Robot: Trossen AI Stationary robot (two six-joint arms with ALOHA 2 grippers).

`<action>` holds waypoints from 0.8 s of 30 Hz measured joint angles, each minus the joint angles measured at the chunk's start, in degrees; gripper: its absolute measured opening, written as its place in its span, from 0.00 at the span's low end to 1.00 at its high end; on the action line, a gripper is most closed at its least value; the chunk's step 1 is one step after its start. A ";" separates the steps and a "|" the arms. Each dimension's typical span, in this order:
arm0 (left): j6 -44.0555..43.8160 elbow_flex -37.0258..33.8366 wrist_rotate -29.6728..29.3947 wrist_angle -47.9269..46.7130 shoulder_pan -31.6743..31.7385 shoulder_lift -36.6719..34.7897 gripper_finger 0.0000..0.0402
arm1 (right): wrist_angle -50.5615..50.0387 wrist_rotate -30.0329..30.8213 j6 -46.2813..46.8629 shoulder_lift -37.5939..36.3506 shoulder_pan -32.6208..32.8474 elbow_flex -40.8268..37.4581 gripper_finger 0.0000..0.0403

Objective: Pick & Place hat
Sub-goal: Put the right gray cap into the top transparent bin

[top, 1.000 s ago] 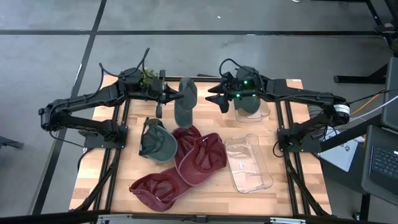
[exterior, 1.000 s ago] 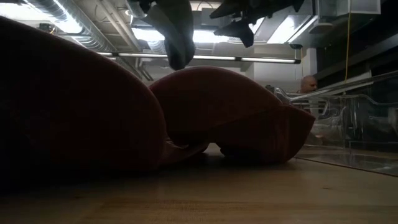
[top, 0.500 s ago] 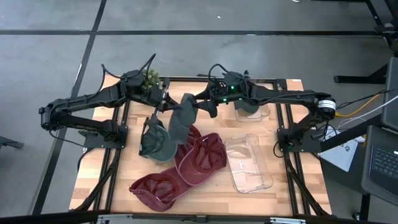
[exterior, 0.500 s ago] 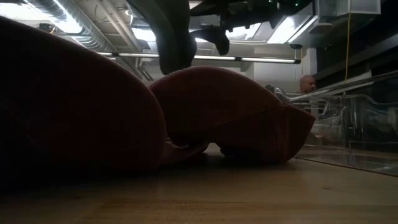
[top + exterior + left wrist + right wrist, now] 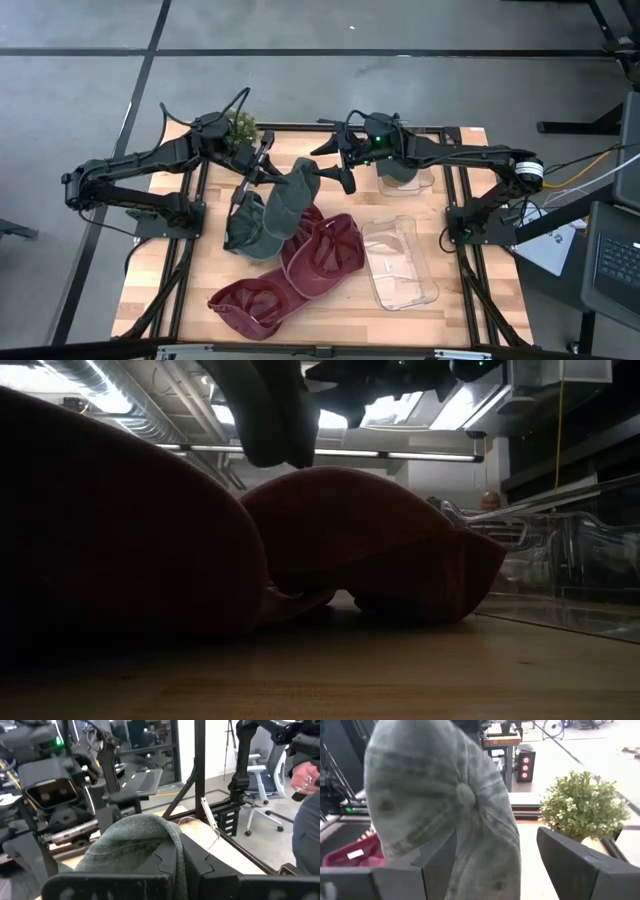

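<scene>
Left gripper (image 5: 262, 160) clamped on the green hat (image 5: 290, 195), holding it up above the table (image 5: 450, 310), over the far middle, hanging above another green hat (image 5: 250, 232) and the maroon hats (image 5: 320, 255). Right gripper (image 5: 335, 168) has its fingers (image 5: 580, 865) spread, one on each side of the held hat's crown (image 5: 440, 795), not closed on it. Clear bins (image 5: 400, 262) sit at the right. Plant (image 5: 242, 125) at far edge.

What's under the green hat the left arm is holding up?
Under the held green hat, another green hat and a maroon hat lie on the table. Whatever lies directly beneath it is covered.
</scene>
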 joint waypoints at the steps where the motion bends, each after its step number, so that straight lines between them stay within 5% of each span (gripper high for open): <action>1: 0.00 0.00 0.21 0.61 0.00 -0.07 0.01 | 0.01 0.03 -0.29 0.00 -0.02 0.00 0.68; 9: -3.18 0.02 2.13 4.80 0.00 -0.20 0.01 | 1.64 -0.32 0.63 0.00 -0.08 0.00 0.68; 13: -4.04 0.02 2.17 4.74 0.00 -0.20 0.01 | 3.13 -6.34 4.22 0.00 -0.13 0.00 0.63; 17: -4.09 0.02 2.17 4.70 0.00 -0.20 0.01 | 3.06 -12.15 7.68 0.00 -0.35 0.00 0.44; 22: -5.96 0.02 2.21 4.70 0.00 -0.56 0.01 | 3.08 -18.57 11.25 0.00 -1.59 0.00 0.06; 24: -7.84 0.02 2.60 3.90 0.00 -0.82 0.01 | 3.00 -20.48 12.06 -0.39 -2.17 0.00 0.04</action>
